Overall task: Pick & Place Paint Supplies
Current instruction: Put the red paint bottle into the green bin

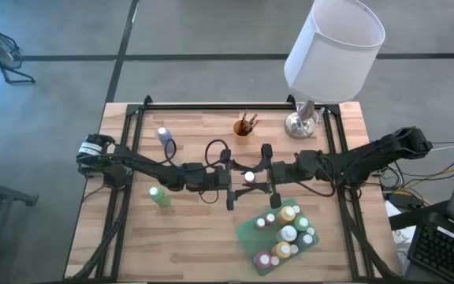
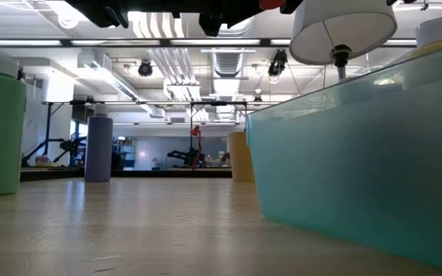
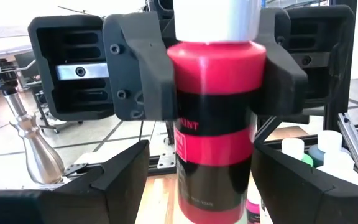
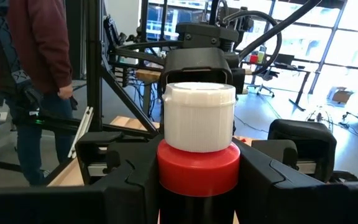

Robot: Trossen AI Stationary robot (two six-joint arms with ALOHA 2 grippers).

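At the centre of the high view, a red paint bottle (image 1: 248, 177) with a white cap hangs between two grippers that meet above the table (image 1: 187, 244). From the left, the left gripper (image 1: 228, 178) stands spread wide on either side of the bottle, its fingers (image 3: 114, 180) clear of it. From the right, the right gripper (image 1: 268, 175) clamps the bottle's shoulder. Left of centre stands a green bottle (image 1: 160, 196); lower right, a green tray (image 1: 250, 233) holds more bottles.
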